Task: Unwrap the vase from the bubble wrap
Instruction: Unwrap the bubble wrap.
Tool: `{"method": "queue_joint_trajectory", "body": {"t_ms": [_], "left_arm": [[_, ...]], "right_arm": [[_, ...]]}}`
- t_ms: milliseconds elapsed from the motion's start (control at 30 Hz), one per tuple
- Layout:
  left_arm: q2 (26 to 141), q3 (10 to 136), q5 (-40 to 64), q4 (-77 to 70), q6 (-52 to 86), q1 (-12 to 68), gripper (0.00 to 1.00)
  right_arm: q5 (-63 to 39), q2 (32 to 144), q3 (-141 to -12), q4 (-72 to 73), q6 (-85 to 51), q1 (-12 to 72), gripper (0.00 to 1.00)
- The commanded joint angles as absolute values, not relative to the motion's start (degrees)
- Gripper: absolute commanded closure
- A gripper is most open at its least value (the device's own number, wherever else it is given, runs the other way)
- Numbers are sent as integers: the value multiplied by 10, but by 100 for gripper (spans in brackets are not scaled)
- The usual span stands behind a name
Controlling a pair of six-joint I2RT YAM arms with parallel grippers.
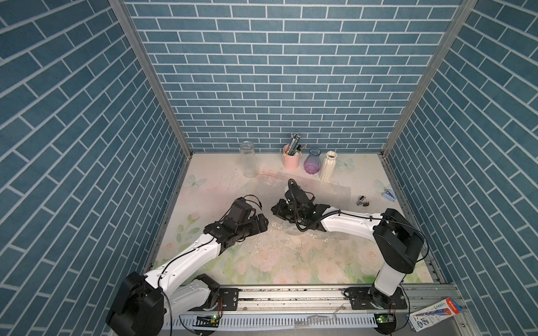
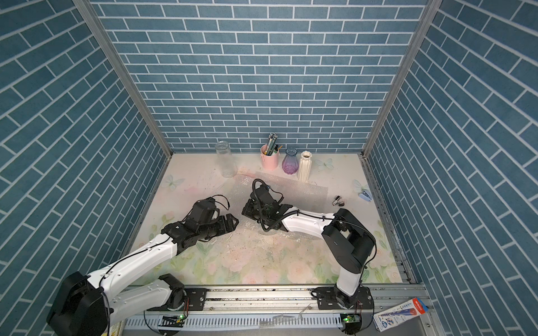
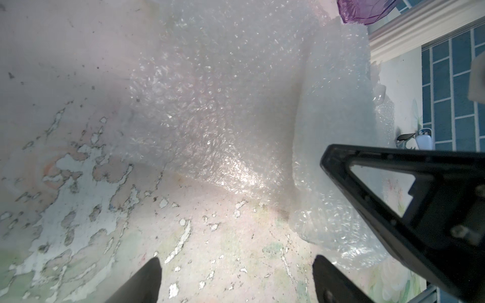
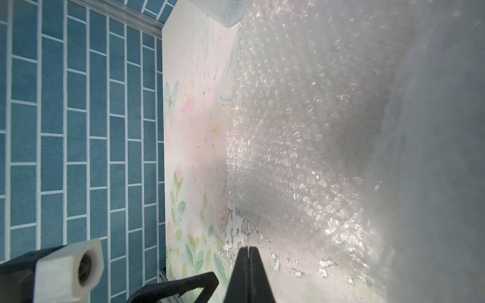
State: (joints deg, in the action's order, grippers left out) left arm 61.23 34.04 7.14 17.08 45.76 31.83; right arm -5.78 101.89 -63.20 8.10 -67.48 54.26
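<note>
A flat sheet of bubble wrap (image 1: 326,187) (image 2: 302,186) lies on the floral table behind my right arm. In the left wrist view a thick roll of bubble wrap (image 3: 336,118) rises from that sheet (image 3: 210,105). The vase is hidden; I cannot tell whether it is inside the roll. My left gripper (image 1: 264,221) (image 2: 234,222) (image 3: 236,265) is open over bare table just short of the roll. My right gripper (image 1: 274,209) (image 2: 244,211) (image 4: 248,249) is shut with nothing in it, low over the table beside the roll (image 4: 433,157). The two grippers' tips nearly meet.
Along the back wall stand a clear glass jar (image 1: 249,160), a pink pencil cup (image 1: 291,160), a purple glass vase (image 1: 313,161) and a white ribbed vase (image 1: 328,166). A staple remover (image 1: 363,201) and a blue stapler (image 1: 388,195) lie at the right edge.
</note>
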Motion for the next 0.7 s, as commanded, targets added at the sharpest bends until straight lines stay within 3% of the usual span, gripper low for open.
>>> {"method": "queue_joint_trajectory", "body": {"t_ms": [0, 467, 567, 667], "left_arm": [[591, 331, 53, 162, 472, 316, 9], [556, 351, -9, 236, 468, 316, 9], [556, 362, -10, 245, 465, 316, 9], [553, 383, -11, 261, 450, 316, 9]], "right_arm": [[-78, 1046, -660, 70, -672, 548, 100], [-81, 1104, -734, 32, -643, 547, 100], [-71, 1093, -746, 11, -618, 540, 76], [-62, 1077, -763, -20, -587, 525, 61]]}}
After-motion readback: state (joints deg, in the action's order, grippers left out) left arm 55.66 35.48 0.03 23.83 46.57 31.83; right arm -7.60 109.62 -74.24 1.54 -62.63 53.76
